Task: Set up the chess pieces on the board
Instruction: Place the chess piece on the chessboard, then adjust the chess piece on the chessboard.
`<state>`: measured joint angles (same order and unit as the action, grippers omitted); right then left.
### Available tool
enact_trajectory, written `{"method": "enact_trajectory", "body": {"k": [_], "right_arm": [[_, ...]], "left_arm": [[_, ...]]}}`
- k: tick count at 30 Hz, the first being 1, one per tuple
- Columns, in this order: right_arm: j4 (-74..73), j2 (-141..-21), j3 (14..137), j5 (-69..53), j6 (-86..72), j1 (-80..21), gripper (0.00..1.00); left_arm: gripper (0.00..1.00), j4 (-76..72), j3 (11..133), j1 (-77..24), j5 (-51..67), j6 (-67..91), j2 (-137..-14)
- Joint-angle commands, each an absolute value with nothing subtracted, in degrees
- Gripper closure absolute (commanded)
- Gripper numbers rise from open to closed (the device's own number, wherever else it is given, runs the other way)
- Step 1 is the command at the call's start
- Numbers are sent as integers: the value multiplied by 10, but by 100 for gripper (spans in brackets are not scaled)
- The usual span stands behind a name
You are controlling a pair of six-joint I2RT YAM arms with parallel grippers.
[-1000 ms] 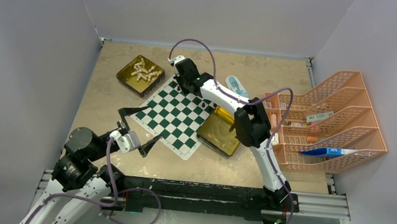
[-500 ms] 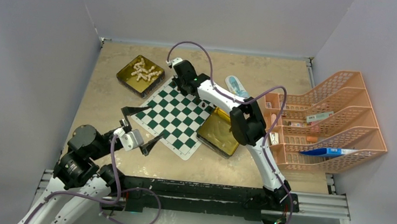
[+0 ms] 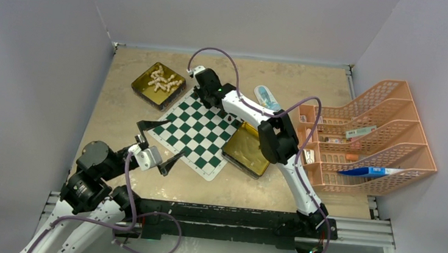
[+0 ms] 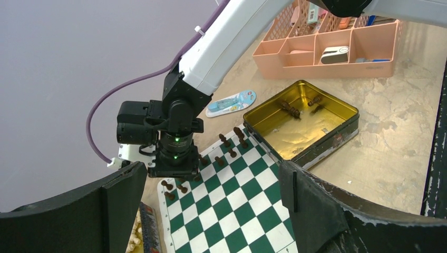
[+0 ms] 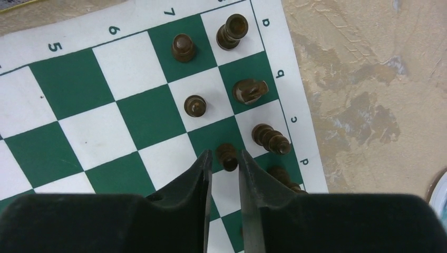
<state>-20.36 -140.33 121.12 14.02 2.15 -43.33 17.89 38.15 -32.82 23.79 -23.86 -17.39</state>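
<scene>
One pawn (image 5: 227,157) stands between the right gripper's (image 5: 225,154) parted fingers (image 5: 196,182), which half hide another piece (image 5: 278,175); left gripper (image 4: 211,174) gapes

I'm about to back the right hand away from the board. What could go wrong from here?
1. The fingers of the right hand closely flank a brown pawn. Whether they are clear of it is hard to tell, so a crooked lift could tip or drag it.
2. A tall brown piece and a second brown piece stand close beside one finger on the board. Any sideways drift could knock them over.
</scene>
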Motion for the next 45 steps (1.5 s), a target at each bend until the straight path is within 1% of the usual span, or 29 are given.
{"method": "enact_trajectory", "body": {"k": [1, 2, 3, 4, 8, 11, 14, 19, 21, 22, 24, 25, 28, 30, 34, 36, 38, 40, 41, 43, 45], "right_arm": [[-211, -1405, 1257, 135, 28, -431, 70], [-213, -1403, 1261, 134, 28, -432, 69], [-212, -1390, 1265, 129, 25, -431, 65], [-209, -1384, 1265, 126, 24, -431, 64], [-192, -1350, 1250, 122, 5, -432, 62], [-179, -1313, 1220, 126, -46, -431, 62], [-164, -1253, 1165, 131, -99, -426, 62], [-101, -1146, 1025, 109, -186, -417, 62], [-78, -1123, 983, 102, -198, -417, 61], [-70, -1119, 972, 97, -194, -417, 61], [-70, -1119, 969, 98, -192, -418, 65], [-78, -1121, 972, 105, -194, -417, 66], [-83, -1102, 954, 135, -198, -417, 67], [-67, -1071, 921, 153, -198, -415, 65], [-33, -987, 823, 179, -223, -409, 65], [-21, -945, 766, 195, -256, -409, 65], [-26, -908, 720, 198, -287, -407, 65], [-39, -875, 683, 208, -308, -407, 65], [-43, -857, 665, 215, -314, -407, 65], [-43, -819, 627, 219, -320, -405, 65], [-34, -779, 597, 220, -319, -405, 65]], "left_arm": [[4, 165, 403, -330, 241, -250, -176], [4, 165, 403, -330, 241, -249, -177], [4, 166, 403, -330, 242, -247, -180], [4, 166, 403, -330, 242, -246, -181], [4, 166, 403, -330, 240, -240, -184], [4, 168, 406, -330, 228, -220, -195], [4, 164, 408, -330, 223, -192, -213], [4, 144, 396, -331, 203, -121, -243], [4, 126, 389, -331, 145, -43, -252], [4, 123, 388, -330, 85, 26, -259], [4, 149, 397, -330, -42, 160, -278], [4, 164, 405, -330, -69, 191, -291], [2, 185, 432, -330, -53, 192, -353], [0, 210, 483, -330, -47, 201, -419], [0, 232, 572, -328, -73, 201, -574], [6, 204, 598, -320, -73, 200, -638], [19, 173, 621, -297, -33, 207, -696], [28, 136, 637, -275, 2, 216, -748], [35, 119, 644, -265, 14, 218, -775], [49, 87, 662, -258, 7, 215, -836], [54, 69, 688, -255, -20, 205, -894]]}}
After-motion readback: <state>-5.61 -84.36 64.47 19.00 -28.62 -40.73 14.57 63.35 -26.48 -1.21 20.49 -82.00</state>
